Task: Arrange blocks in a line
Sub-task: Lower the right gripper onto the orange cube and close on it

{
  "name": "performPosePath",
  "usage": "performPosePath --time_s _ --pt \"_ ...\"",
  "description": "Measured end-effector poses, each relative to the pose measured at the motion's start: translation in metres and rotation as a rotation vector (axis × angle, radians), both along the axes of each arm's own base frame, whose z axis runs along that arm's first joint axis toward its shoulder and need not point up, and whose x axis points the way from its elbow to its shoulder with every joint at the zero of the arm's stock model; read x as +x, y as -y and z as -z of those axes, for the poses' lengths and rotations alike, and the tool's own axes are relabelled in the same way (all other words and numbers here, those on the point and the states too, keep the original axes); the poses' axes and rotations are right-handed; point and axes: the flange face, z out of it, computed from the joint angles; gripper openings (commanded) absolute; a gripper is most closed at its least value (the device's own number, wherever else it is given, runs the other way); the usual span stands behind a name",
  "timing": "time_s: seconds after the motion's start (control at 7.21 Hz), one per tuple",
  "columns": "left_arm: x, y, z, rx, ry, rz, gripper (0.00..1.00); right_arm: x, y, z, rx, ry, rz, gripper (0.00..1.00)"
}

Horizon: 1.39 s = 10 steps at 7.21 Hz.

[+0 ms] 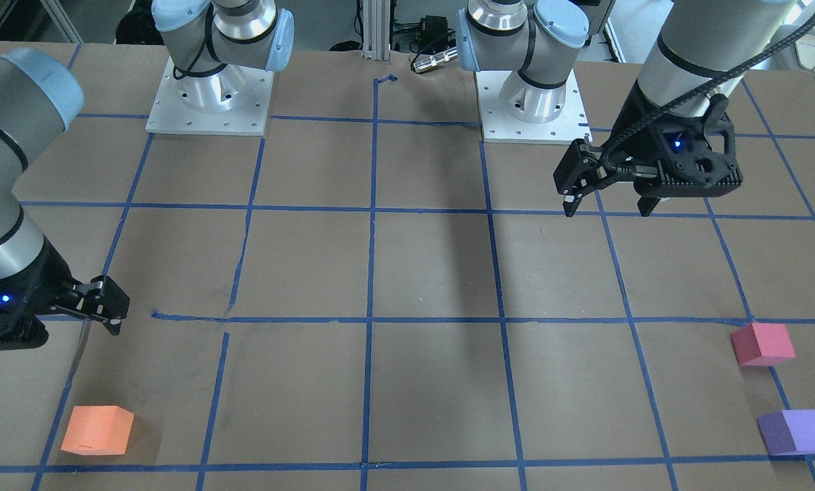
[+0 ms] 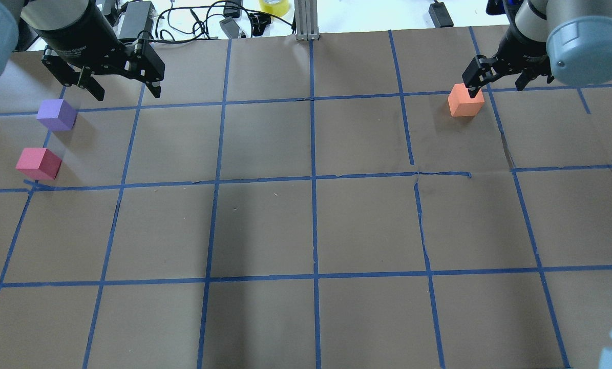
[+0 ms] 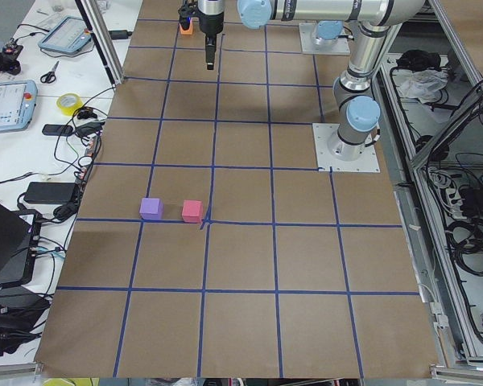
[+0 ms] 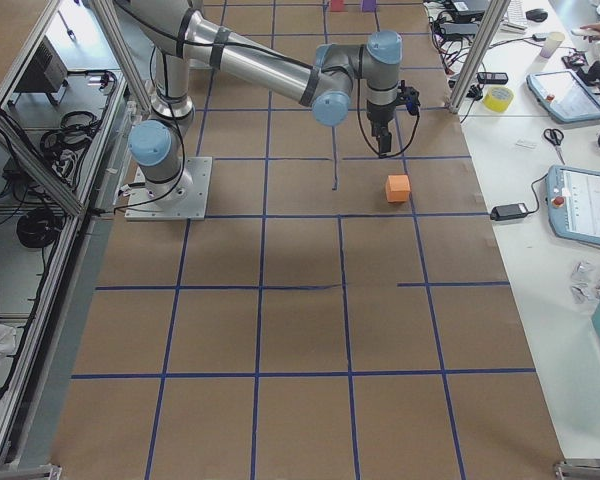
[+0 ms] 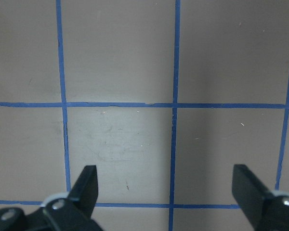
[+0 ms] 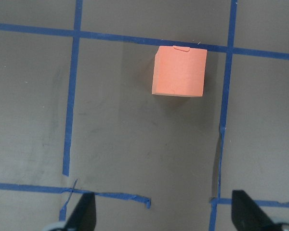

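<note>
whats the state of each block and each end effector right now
orange block, on the table, free, far from the others
pinkish-red block, on the table, free
purple block, on the table, free, apart from pinkish-red block
left end effector, open, empty
right end effector, open, empty

Brown table gridded with blue tape; cluttered white bench alongside.

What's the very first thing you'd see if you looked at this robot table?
Three bright cubes pop against the brown table with its blue tape grid. The purple block and pinkish-red block sit close together on the robot's left, and the orange block sits alone on its right. The open left gripper hangs well away from the purple block, and the open right gripper near the orange one.
</note>
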Motion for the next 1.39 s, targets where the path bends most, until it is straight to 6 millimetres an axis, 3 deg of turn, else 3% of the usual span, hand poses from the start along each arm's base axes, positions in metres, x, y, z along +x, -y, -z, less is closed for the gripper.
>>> performPosePath --time_s 0.55,0.97,1.39 --pt "0.000 0.000 0.000 0.000 0.001 0.000 1.00 -0.012 0.038 0.066 -0.044 -0.003 0.000 1.00" --pt "0.001 0.000 0.000 0.000 0.001 -0.001 1.00 -0.037 0.063 0.092 -0.047 -0.006 -0.006 1.00" --pt "0.001 -0.001 -0.001 -0.001 0.002 0.000 1.00 -0.036 0.074 0.099 -0.055 0.058 0.001 1.00"
